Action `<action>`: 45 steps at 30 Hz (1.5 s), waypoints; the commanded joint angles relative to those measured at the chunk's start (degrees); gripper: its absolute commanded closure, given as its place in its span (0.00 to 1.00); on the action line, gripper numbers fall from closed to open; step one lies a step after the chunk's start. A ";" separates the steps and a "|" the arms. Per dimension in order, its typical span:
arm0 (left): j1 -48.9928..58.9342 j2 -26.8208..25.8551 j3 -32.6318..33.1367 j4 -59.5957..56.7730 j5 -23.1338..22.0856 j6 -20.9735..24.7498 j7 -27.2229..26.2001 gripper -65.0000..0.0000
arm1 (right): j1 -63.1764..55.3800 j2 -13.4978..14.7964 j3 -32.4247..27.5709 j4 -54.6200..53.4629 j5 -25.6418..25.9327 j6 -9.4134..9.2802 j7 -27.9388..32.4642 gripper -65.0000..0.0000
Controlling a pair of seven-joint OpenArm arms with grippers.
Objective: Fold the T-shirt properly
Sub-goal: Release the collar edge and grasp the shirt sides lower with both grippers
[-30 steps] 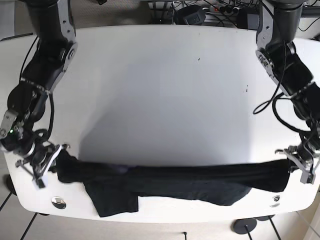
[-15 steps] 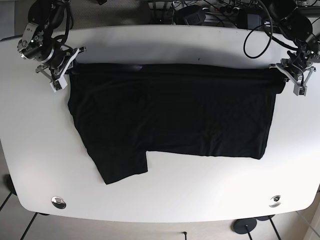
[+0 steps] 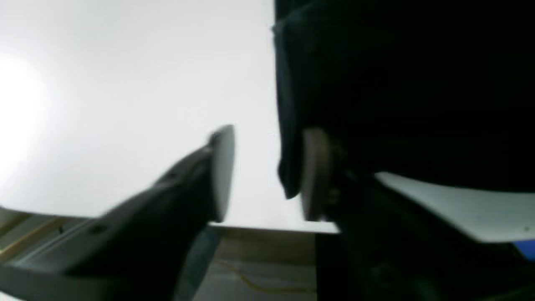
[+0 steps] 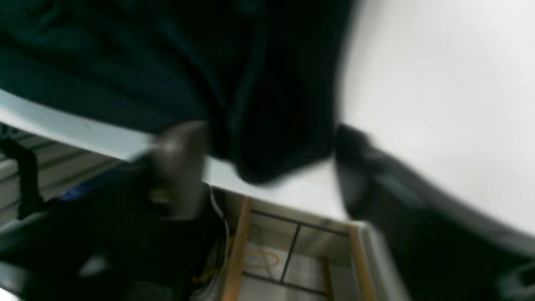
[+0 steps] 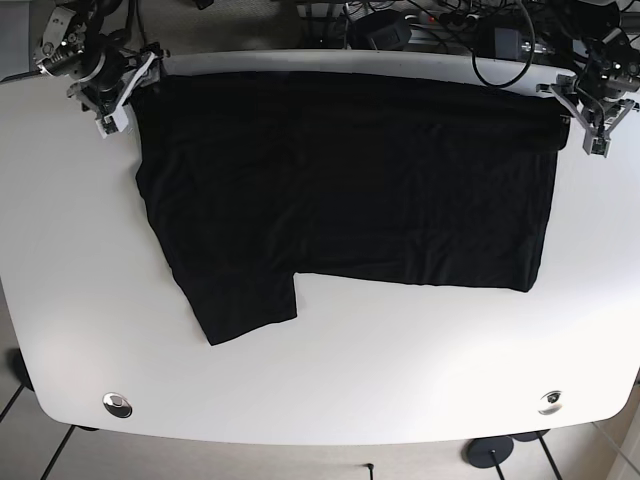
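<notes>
At far edge, claws (image 3: 263, 173) parted.

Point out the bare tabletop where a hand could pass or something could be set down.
Widest bare stretch: the table below the T-shirt, between its lower hem and the near edge. Narrower strips run down both sides of the shirt. The far edge is crowded: fabric reaches it, with the left end effector and right end effector at the corners.
</notes>
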 commanded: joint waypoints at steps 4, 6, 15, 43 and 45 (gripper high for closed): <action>-0.48 -0.81 -2.75 7.18 -1.35 0.34 0.09 0.45 | -2.19 1.21 6.40 3.99 11.14 -0.03 0.57 0.05; -1.19 -0.81 -3.63 9.38 -6.27 0.34 0.18 0.45 | -2.01 2.44 6.75 3.99 14.74 -0.03 0.57 0.05; -5.58 -0.72 3.76 8.50 -6.89 0.34 -0.09 0.48 | 1.94 2.44 -1.42 3.73 16.76 -0.03 0.48 0.23; 10.42 -0.72 4.63 1.47 0.32 0.34 -5.89 0.82 | -5.18 5.61 -7.75 -0.14 5.16 -0.03 3.20 0.74; 7.69 -0.63 4.37 4.46 0.32 0.34 -5.71 0.82 | -4.83 4.99 -5.73 2.23 5.16 -0.03 3.29 0.74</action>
